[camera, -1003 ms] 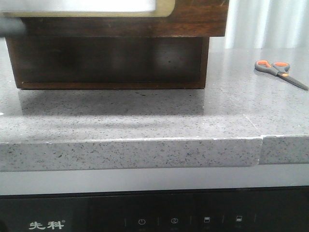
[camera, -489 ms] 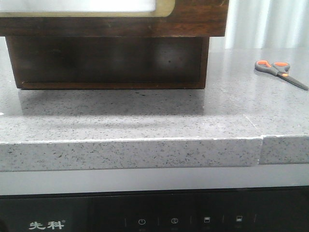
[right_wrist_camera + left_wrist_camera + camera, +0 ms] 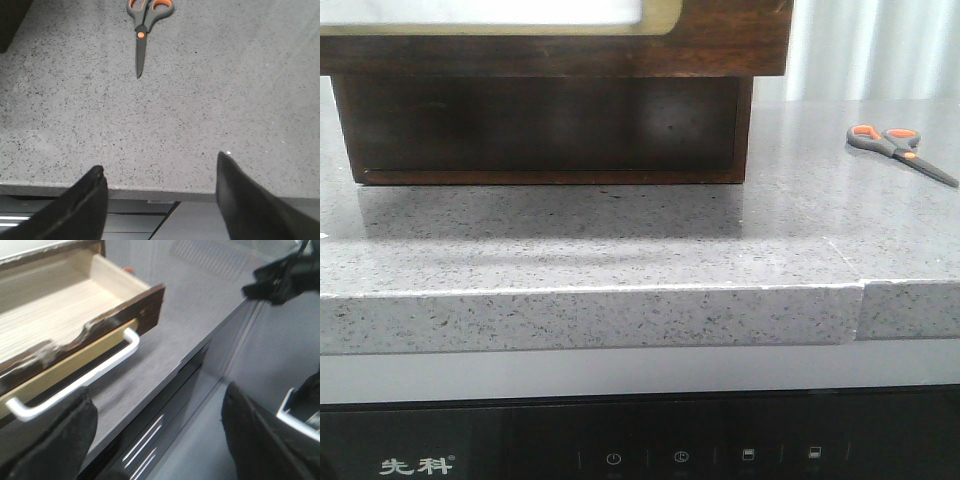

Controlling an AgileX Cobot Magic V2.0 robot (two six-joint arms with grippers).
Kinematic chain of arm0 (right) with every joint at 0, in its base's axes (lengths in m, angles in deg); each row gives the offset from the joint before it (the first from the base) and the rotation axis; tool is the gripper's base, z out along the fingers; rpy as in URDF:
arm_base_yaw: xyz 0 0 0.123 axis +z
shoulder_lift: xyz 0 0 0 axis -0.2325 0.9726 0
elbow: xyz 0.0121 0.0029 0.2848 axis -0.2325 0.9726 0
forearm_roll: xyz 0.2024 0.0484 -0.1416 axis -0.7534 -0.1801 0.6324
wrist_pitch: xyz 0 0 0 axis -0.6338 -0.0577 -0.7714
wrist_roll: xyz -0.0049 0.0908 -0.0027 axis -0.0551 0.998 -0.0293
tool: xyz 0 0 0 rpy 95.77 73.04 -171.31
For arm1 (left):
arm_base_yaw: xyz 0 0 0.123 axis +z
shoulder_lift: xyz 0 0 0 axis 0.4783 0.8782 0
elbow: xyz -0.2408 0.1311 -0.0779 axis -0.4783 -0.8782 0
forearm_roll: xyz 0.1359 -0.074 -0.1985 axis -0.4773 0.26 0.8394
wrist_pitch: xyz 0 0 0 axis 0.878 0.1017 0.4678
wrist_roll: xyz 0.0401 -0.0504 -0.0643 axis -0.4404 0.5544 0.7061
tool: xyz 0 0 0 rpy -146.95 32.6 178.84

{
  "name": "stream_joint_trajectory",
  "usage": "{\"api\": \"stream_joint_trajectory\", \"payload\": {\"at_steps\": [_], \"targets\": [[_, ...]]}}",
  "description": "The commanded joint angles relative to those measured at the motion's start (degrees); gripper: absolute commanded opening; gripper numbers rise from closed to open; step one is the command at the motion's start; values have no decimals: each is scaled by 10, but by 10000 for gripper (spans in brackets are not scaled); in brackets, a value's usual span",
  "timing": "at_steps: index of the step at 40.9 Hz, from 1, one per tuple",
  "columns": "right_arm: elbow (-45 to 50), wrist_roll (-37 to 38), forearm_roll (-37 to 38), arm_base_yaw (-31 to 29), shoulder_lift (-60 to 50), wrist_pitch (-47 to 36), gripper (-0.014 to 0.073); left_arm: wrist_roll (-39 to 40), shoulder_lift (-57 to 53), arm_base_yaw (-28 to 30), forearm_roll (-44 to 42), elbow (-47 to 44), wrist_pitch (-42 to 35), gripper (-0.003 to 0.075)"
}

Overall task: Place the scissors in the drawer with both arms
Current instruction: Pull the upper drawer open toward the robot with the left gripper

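Only a dark blur over the drawer [image 3: 560,40] had cleared; the scissors [image 3: 900,150] lay unmoved on the counter [image 3: 620,250], right of it. Their blades pointed back toward the right gripper [image 3: 160,195], which was spread, empty and the nearer. The left gripper [image 3: 155,435] was spread too, just off the handle [image 3: 75,385] of the open drawer.

A grey speckled stone counter [image 3: 620,250] runs across the room, with a seam near its right front edge. Below it sits a black appliance panel [image 3: 640,445] with white symbols. Pale vertical curtains [image 3: 875,45] hang behind

- Speckled grey stone counter [image 3: 620,250], seam near its right front edge.
- Dark wooden cabinet [image 3: 545,130], left.
- Scissors [image 3: 898,148], lying flat, right.
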Motion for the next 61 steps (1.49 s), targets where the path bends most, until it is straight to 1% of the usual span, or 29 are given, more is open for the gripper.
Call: {"api": "stream_joint_trajectory", "payload": {"at_steps": [1, 2, 4, 12, 18, 29, 40, 47, 54, 61], "targets": [[-14, -6, 9, 1, 4, -36, 490, 103, 4, -42, -131, 27, -44, 512], [-14, -6, 9, 1, 4, -36, 490, 121, 4, -48, -156, 30, -45, 512], [-14, -6, 9, 1, 4, -36, 490, 128, 4, -52, -171, 31, -49, 512], [-14, -6, 9, 1, 4, -36, 490, 128, 4, -54, -169, 31, -120, 512], [-14, -6, 9, 1, 4, -36, 490, 128, 4, -58, -169, 31, -123, 512], [-14, -6, 9, 1, 4, -36, 490, 128, 4, -118, -172, 31, -124, 512], [-14, -6, 8, 1, 4, -43, 490, 128, 4, -120, -172, 31, -121, 512], [-16, -6, 3, 1, 4, -61, 490, 128, 4, -120, -172, 31, -121, 512], [-53, -6, 3, 1, 37, -45, 490, 128, 4, -120, -172, 31, -121, 512], [-136, -6, 3, 1, 133, -16, 490, 128, 4, -120, -172, 31, -121, 512]]}}
